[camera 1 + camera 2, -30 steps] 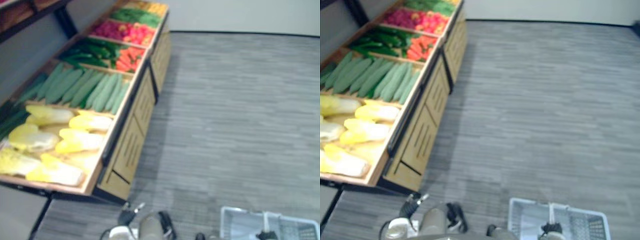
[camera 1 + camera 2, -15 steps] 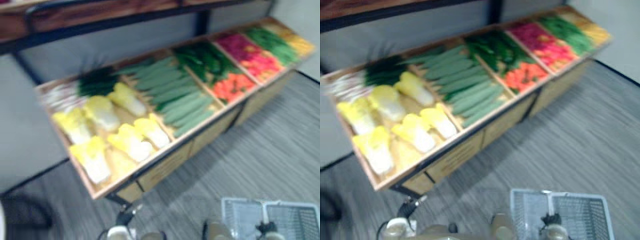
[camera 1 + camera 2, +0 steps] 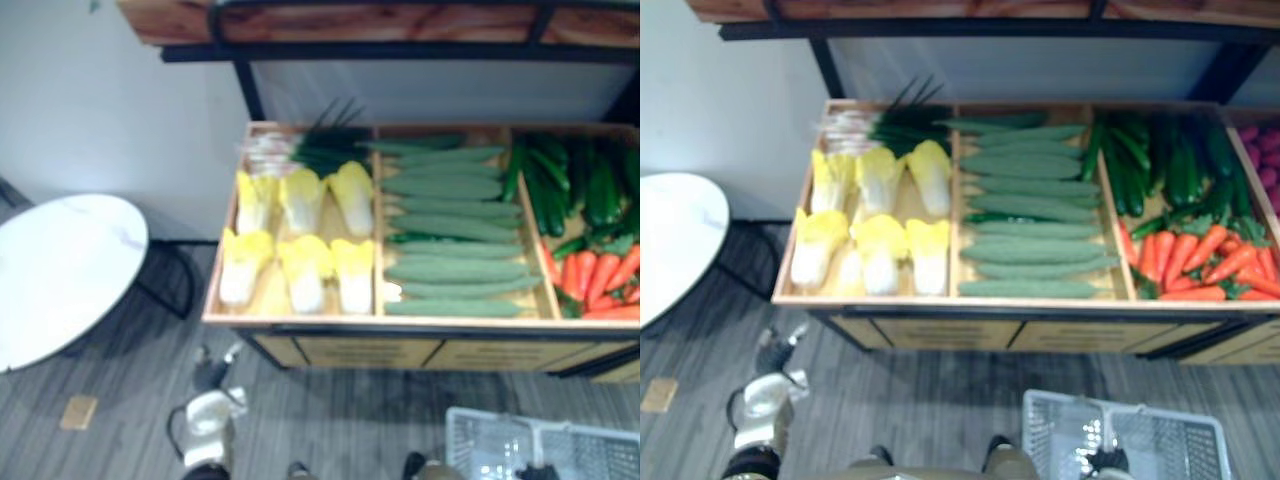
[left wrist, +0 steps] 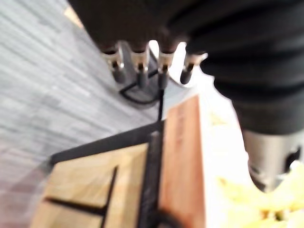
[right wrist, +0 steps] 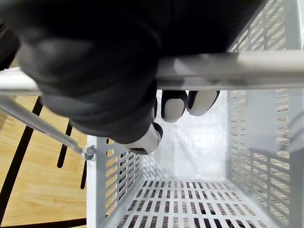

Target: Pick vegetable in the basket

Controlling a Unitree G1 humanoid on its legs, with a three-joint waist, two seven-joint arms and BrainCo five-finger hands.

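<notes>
Six cabbages (image 3: 880, 255) lie together; right hand (image 5: 173, 105) grips one basket (image 5: 118, 178).

No text, label, number or sign can be read: the front panels of the wooden vegetable stand (image 3: 940, 333) across the middle of the frame bear only dark slot lines, and the white basket (image 3: 1055, 440) at lower right looks plain.

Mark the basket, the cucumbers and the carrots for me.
basket (image 3: 1055, 440), right eye view, its mesh wall.
cucumbers (image 3: 1030, 208), right eye view, a cucumber mid-pile.
carrots (image 3: 1182, 257), right eye view, one carrot's body.
</notes>
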